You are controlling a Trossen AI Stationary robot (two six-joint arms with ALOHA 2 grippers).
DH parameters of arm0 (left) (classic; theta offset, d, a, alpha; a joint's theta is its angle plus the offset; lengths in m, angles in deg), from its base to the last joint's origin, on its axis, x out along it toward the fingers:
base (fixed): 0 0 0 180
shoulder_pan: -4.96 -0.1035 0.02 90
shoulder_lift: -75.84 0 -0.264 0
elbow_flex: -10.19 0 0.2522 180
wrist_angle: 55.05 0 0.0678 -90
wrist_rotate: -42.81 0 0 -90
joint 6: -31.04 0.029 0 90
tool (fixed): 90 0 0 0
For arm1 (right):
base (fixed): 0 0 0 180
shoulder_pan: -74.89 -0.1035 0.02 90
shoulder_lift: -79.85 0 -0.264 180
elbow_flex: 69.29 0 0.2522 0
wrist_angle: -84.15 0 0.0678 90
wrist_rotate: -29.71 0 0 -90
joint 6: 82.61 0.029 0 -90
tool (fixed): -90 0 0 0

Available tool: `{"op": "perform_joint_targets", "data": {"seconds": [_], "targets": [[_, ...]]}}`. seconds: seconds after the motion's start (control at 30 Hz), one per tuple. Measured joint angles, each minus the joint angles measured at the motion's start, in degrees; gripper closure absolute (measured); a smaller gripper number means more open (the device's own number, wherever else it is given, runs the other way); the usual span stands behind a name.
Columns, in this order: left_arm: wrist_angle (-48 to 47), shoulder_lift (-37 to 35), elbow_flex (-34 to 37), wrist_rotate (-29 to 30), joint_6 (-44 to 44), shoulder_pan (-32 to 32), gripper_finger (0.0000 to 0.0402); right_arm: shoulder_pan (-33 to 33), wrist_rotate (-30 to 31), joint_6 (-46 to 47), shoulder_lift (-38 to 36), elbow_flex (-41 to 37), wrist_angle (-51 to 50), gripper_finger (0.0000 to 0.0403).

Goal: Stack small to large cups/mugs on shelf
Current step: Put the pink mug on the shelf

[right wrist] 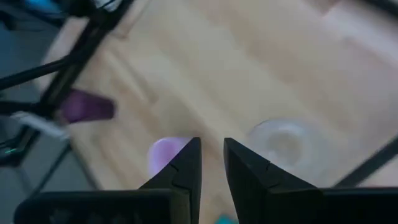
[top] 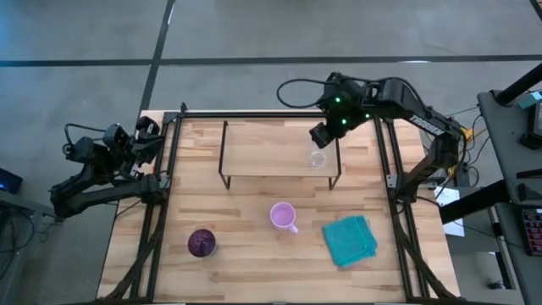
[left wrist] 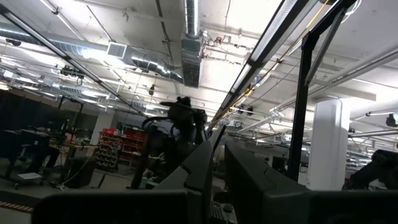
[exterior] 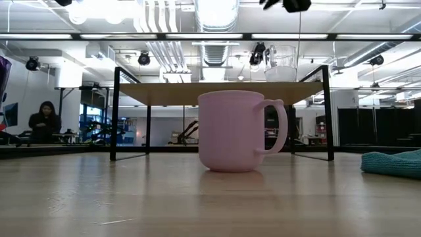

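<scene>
The tiny clear glass cup (top: pixel 318 158) stands upright on the right end of the shelf's wooden top board (top: pixel 271 152); it also shows in the low view (exterior: pixel 279 64) and the right wrist view (right wrist: pixel 283 142). The pink mug (top: pixel 284 217) stands on the table in front of the shelf, and the purple tumbler (top: pixel 201 243) stands nearer the table's left near corner. My right gripper (top: pixel 320 134) hovers above and just behind the glass cup, partly open and empty (right wrist: pixel 211 149). My left gripper (top: pixel 148 135) waits off the table's far left corner, shut, pointing up (left wrist: pixel 214 152).
A teal cloth (top: pixel 350 240) lies on the table right of the pink mug. Black frame rails (top: pixel 161 212) run along the table's left and right sides and its far edge. The shelf's top left of the glass is bare wood. A person (exterior: pixel 45 118) sits far off in the room.
</scene>
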Motion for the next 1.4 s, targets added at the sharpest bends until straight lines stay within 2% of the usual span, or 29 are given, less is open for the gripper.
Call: {"op": "perform_joint_targets", "data": {"seconds": [0.3,0.43,0.67,0.93,1.07,1.27,1.4], "targets": [[0.0,-0.1,0.0,0.0,0.0,0.0,0.0372,-13.0,-2.0,9.2,0.9,-0.4,0.5,0.0344],[0.1,-0.1,0.0,0.0,0.0,0.0,0.0372,-19.4,-1.6,12.7,3.1,-0.4,4.4,0.0355],[0.1,-0.1,0.0,0.0,0.0,0.0,0.0372,-27.5,-1.6,13.0,9.9,-0.4,13.7,0.0377],[0.6,-0.1,0.0,0.0,0.0,0.0,0.0372,-30.7,-1.6,14.8,19.3,-0.4,15.9,0.0379],[1.1,-0.1,0.0,0.0,-0.2,0.0,0.0372,-30.8,-1.6,18.6,22.8,-0.4,15.4,0.0379],[1.5,-0.1,0.0,0.0,-0.2,0.0,0.0372,-30.7,-1.6,19.6,25.3,-0.4,16.8,0.0379],[1.5,-0.1,0.0,0.0,-0.2,0.0,0.0372,-30.9,-1.6,16.0,26.3,-0.4,16.9,0.0379]]}}
